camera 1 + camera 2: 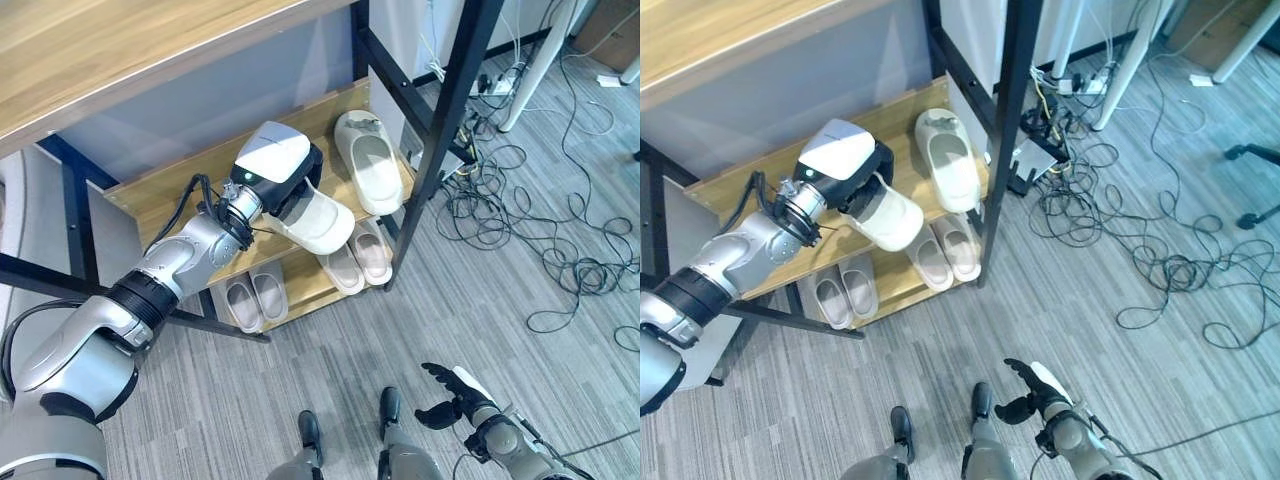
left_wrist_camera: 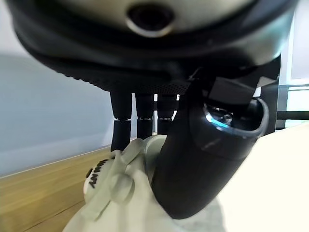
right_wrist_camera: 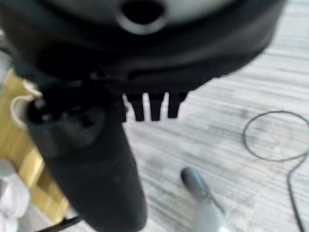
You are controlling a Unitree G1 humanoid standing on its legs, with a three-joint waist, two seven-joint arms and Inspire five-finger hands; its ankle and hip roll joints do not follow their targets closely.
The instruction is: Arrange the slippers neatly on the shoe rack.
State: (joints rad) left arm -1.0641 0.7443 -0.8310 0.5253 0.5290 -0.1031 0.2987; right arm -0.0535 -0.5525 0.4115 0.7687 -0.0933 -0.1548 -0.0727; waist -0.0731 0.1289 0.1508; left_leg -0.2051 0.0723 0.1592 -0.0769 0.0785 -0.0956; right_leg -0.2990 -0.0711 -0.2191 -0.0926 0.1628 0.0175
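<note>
Where left hand (image 1: 272,168) grips slipper (image 1: 318,222), fingers (image 2: 137,126) partly hidden

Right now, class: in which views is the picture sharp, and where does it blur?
Left eye view: the shoe rack and the held slipper are sharp. Left wrist view: the left hand looms close and soft. Right wrist view: the right hand and the floor are blurred.
</note>
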